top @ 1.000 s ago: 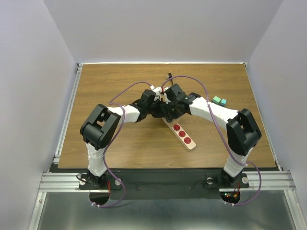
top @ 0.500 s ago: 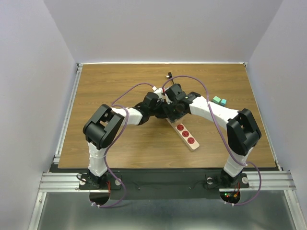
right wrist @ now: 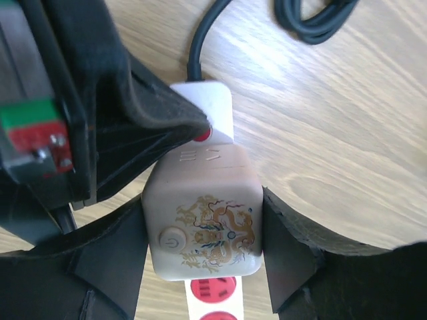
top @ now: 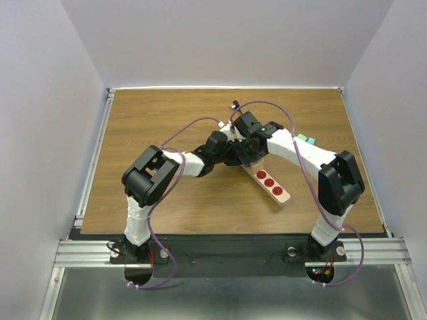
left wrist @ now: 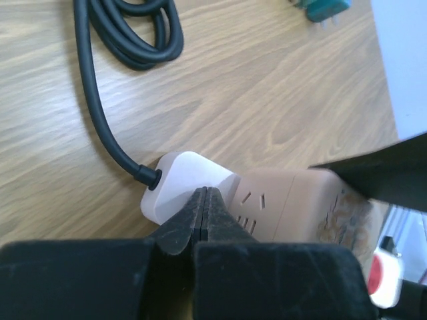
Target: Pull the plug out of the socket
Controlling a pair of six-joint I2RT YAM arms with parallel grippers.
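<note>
While the left gripper [left wrist: 203, 197] is keeping its fingertips pressed tightly together, I am driving that closed wedge against the strip's white corded end, beside the beige plug. The right gripper [right wrist: 203, 233] is clamping the beige cube plug on the strip, one finger on each flank. Moving outward, the strip's black cord [left wrist: 100, 113] is running off to a loose coil nearer the far edge of the tabletop [top: 147, 127]. Over the last second the left arm has been reaching further toward the right, and the whole strip has been swinging with it. Its free end is now pointing more toward the near right corner, with the strip sitting a little right of the tabletop's middle. I am reading that as the strip sliding under the push rather than the plug parting from it. A sliver of red is showing beside the plug in the right wrist view, and I cannot tell whether it is starting to lift. So the pull is not yet done, and I am judging that the left gripper needs to hold the strip stiller. Counting up: two arms, one strip, one plug, one cord and three red outlets [top: 269, 183] lying uncovered, with any fourth hidden beneath the grippers. One small green-and-teal item [top: 305, 139] is also peeking out behind the right arm near the right edge.
</note>
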